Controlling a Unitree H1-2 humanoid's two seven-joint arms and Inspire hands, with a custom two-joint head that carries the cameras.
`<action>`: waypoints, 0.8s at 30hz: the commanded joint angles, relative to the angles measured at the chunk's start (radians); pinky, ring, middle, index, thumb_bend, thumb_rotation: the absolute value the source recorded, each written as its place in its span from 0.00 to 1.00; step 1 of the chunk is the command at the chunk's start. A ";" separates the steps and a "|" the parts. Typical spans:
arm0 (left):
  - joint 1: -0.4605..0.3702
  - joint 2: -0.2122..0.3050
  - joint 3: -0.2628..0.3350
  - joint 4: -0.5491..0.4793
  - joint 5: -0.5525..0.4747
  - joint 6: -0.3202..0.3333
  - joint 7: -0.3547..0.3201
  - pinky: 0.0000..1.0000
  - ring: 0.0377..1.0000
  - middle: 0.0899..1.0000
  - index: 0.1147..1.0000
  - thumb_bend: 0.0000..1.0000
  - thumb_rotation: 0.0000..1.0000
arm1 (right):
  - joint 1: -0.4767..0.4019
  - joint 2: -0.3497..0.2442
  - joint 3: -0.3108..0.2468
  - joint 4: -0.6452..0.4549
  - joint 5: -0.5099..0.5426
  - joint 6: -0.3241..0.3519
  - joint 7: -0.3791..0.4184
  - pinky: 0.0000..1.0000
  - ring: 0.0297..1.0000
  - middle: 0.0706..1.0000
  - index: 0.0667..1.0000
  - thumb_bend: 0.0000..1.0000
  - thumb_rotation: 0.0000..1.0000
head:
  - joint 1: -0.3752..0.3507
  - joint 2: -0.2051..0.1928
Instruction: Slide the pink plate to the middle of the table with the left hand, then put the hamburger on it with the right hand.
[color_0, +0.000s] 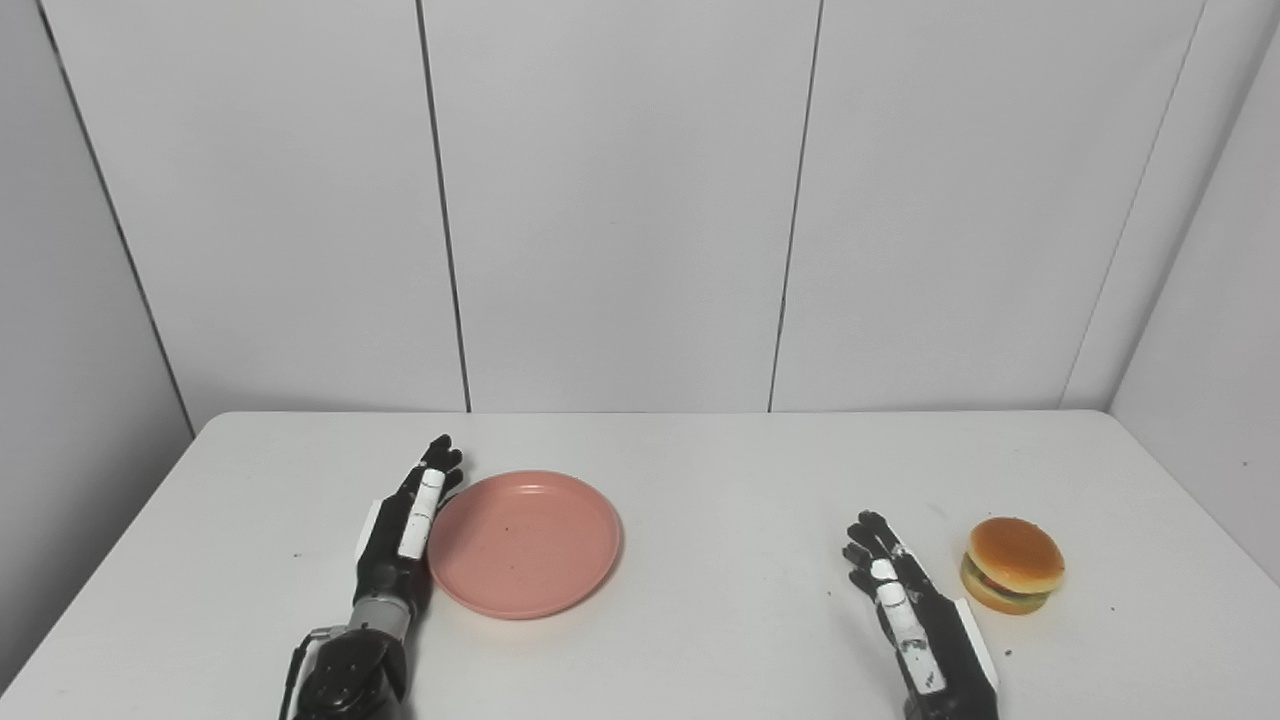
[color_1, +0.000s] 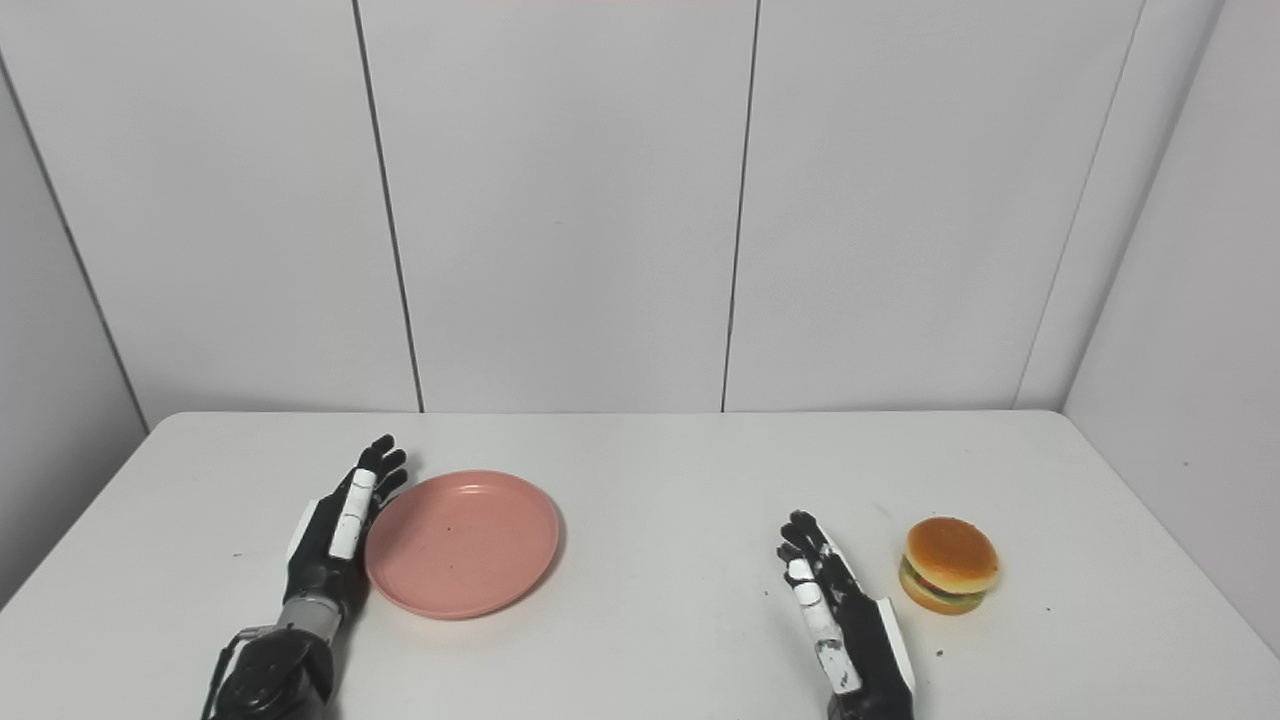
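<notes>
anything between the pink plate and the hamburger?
Only the right hand, open, resting just left of the hamburger. Otherwise bare table from the pink plate; both eye views show it.

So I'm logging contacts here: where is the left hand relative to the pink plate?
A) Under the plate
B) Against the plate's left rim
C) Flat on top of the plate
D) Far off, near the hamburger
B: the left hand lies open along the left rim of the pink plate, on the table beside it.
</notes>
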 joint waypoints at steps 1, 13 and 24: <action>-0.010 -0.025 -0.006 -0.039 -0.008 0.025 -0.005 0.93 0.94 0.91 0.86 0.95 0.86 | 0.050 0.032 0.016 0.033 -0.002 0.014 -0.010 0.92 0.88 0.89 0.88 0.74 0.84 | 0.001 0.001; 0.021 -0.065 -0.041 -0.153 0.054 0.087 0.059 0.95 0.94 0.90 0.86 0.92 0.90 | 0.045 0.060 0.034 0.022 -0.030 0.021 -0.032 0.89 0.88 0.90 0.90 0.72 0.85 | -0.080 0.016; 0.033 -0.092 -0.057 -0.217 0.057 0.141 0.079 0.95 0.93 0.90 0.85 0.94 0.90 | 0.037 0.084 0.050 0.015 -0.066 0.026 -0.060 0.86 0.85 0.87 0.88 0.69 0.85 | -0.137 0.037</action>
